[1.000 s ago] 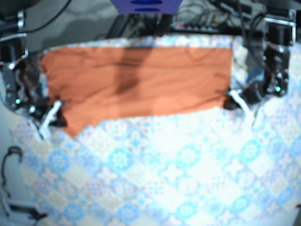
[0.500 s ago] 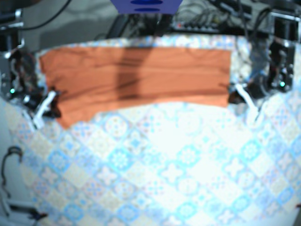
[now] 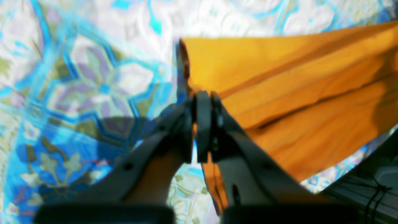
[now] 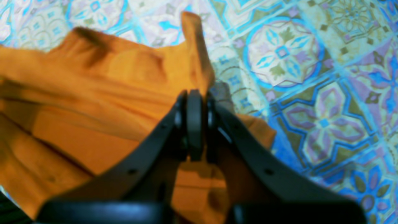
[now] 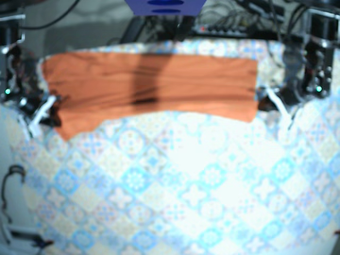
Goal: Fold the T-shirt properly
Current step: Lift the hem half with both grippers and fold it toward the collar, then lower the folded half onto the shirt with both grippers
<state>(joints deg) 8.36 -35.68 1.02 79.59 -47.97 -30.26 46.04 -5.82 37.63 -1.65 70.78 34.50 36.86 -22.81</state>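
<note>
Jaws on my right gripper [image 5: 50, 103], at the left edge of the table in the base view, are pressed together with no gap I can see. They have the side edge of the T-shirt [image 5: 149, 90] pinched between them, close to its near corner. From the right wrist camera a narrow flap of orange cloth sticks up past my fingertips. The rest of the fabric bunches in soft folds off to one side, and the tablecloth [image 5: 202, 191] shows beyond it in a blue and white tile print.

The T-shirt lies as a wide orange band along the far edge of the table, reaching nearly from one side edge to the other. Its near hem bows slightly towards the far edge in the middle. The corner by my right gripper droops closer to the near edge than the rest. A dark shadow crosses the cloth left of its middle. Behind the far edge sit tangled cables [image 5: 234, 21] and a blue object [image 5: 164, 6] that I cannot make out.

At the right edge of the table my left gripper [image 5: 264, 99] is likewise clamped tight, gripping the shirt at its other near corner. From the left wrist camera the cloth's edge stands up just past my tips, and the fabric runs away from them in long, taut creases.
</note>
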